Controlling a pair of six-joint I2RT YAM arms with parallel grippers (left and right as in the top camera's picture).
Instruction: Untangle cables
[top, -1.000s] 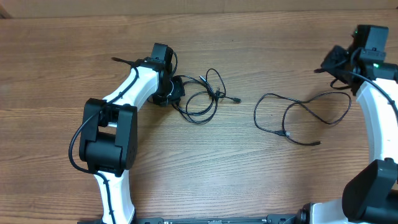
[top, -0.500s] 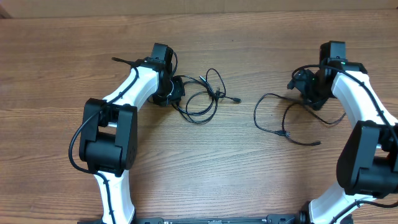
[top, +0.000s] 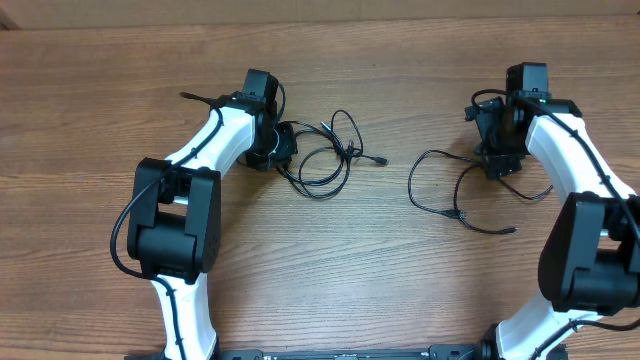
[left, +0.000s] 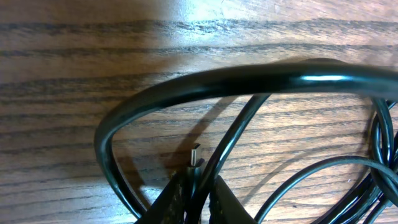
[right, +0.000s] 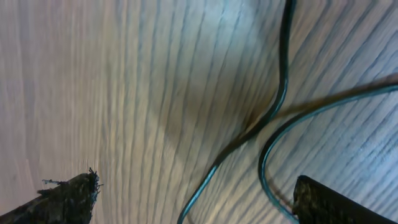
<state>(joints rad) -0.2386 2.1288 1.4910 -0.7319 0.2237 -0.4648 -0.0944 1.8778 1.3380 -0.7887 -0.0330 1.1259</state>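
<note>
Two groups of thin black cables lie on the wooden table. In the overhead view a looped tangle (top: 345, 151) sits left of centre, and a loose open loop (top: 411, 188) lies to the right. My left gripper (top: 279, 145) is at the tangle's left edge. In the left wrist view, this gripper (left: 198, 190) is shut on one thin strand (left: 231, 140), beside a small silver-tipped plug (left: 196, 155). My right gripper (top: 498, 160) hovers over the top of the right loop. Seen from the right wrist, the right gripper (right: 199, 199) stands wide open, with two strands (right: 277, 106) bending close together on the wood between its fingers.
A thick black cord (left: 261, 76) arcs across the left wrist view close to the camera. The right cable ends in a small plug (top: 512, 231) toward the front. Bare wood (top: 330, 280) fills the table's near half.
My right arm has swung in from the far right edge to above the right cable, and its jaws have opened wide. The left arm and its grip have stayed put.
</note>
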